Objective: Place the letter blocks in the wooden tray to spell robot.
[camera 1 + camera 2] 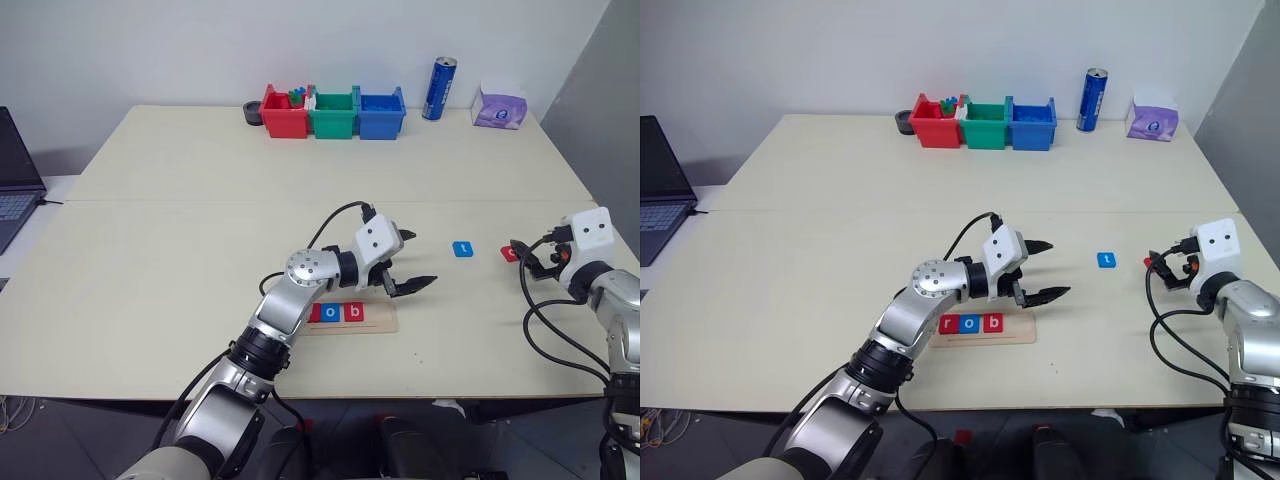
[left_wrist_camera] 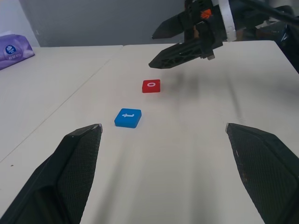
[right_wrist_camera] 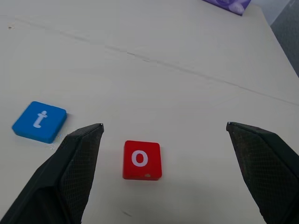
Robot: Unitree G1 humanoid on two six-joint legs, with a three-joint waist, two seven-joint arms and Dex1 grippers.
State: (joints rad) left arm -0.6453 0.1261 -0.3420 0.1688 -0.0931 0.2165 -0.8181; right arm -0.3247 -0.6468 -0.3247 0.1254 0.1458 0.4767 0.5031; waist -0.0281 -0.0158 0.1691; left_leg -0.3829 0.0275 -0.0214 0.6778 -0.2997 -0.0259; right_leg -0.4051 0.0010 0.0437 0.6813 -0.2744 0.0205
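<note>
The left gripper (image 1: 1042, 270) reaches level across the table's (image 1: 820, 230) middle, jaws wide open and empty, just above the tray (image 1: 1025, 335) near the front edge, which holds r, o, b. The right gripper (image 3: 163, 140), open, is still above the table, short of the red o (image 3: 142, 160) near the right edge, the blue t (image 1: 1106, 260) beside it.

Pale wooden tray (image 1: 1015, 332) with red, blue, red blocks; loose blue t block (image 3: 39, 121), red o block (image 3: 142, 160), white letters.

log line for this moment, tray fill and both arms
wooden tray: r, o, b placed | loose: blue t, red o | left gripper: open, empty | right gripper: open, short of red o
</note>
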